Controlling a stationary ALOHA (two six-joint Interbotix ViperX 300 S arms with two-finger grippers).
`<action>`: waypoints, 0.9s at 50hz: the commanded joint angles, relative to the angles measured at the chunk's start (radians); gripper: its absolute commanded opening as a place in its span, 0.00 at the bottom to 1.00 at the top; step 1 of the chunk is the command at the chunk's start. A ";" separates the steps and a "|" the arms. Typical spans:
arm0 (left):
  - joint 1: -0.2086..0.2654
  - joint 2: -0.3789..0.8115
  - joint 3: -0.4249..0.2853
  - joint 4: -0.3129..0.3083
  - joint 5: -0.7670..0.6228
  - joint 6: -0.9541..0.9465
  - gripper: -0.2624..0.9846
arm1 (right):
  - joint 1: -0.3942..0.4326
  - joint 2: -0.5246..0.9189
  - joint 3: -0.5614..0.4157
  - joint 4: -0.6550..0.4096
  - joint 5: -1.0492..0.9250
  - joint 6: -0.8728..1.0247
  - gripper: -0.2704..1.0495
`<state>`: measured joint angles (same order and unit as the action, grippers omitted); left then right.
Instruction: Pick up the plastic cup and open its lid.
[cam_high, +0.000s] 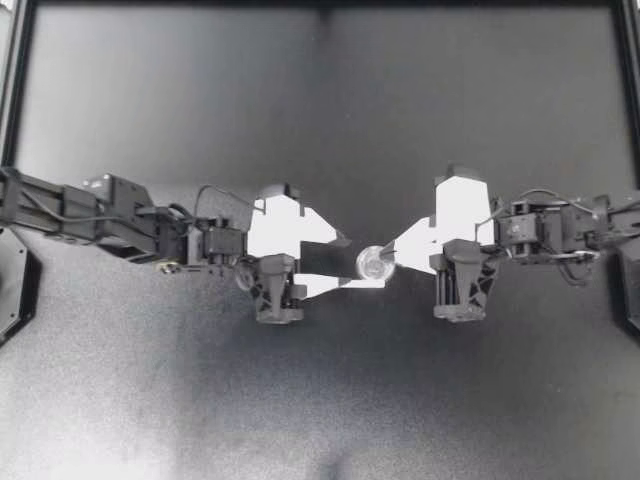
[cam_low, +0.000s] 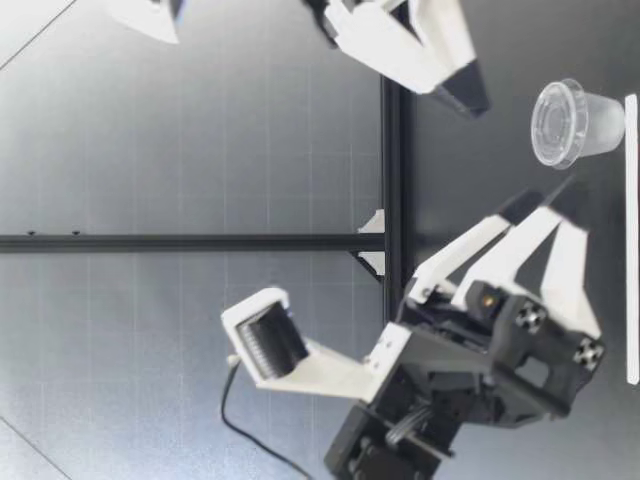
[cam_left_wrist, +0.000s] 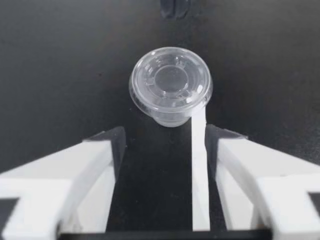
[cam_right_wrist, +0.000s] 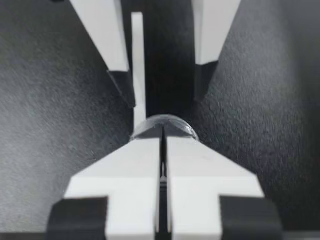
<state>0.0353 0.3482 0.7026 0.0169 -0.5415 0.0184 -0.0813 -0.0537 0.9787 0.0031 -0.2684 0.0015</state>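
The dark tabletop (cam_high: 320, 420) carries the cup. My left tool (cam_high: 348, 262) lies low over the tabletop, released, with its fingers spread wide and pointing at the cup (cam_high: 374, 264). The cup stands just ahead of the tips, not yet between them. My right tool (cam_high: 392, 255) faces it from the other side, clenched on nothing. Seen from table height, its tip hangs above the cup and apart from it. The cup is small and clear, upright or nearly so, and its lid (cam_left_wrist: 171, 80) is on. I judge the pickup not begun. The risk lies in the approach. The cup looks light, so if my left tool slides forward off-centre, one finger would shove or tip it instead of straddling it. Squeezing hard could buckle the thin wall and spring the lid askew. My right tip, so close above, could knock the cup over if it drops.
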 joint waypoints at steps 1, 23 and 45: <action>-0.002 -0.003 -0.026 0.002 -0.017 0.000 0.64 | -0.014 0.002 -0.018 0.002 -0.003 -0.002 0.07; -0.002 0.037 -0.063 0.002 -0.028 -0.002 0.64 | -0.014 0.049 -0.020 0.002 0.017 0.005 0.07; -0.002 0.054 -0.078 0.002 -0.031 -0.005 0.64 | -0.012 0.089 -0.020 0.002 0.046 0.009 0.07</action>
<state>0.0337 0.4203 0.6397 0.0169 -0.5630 0.0153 -0.0874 0.0399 0.9756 0.0031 -0.2224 0.0092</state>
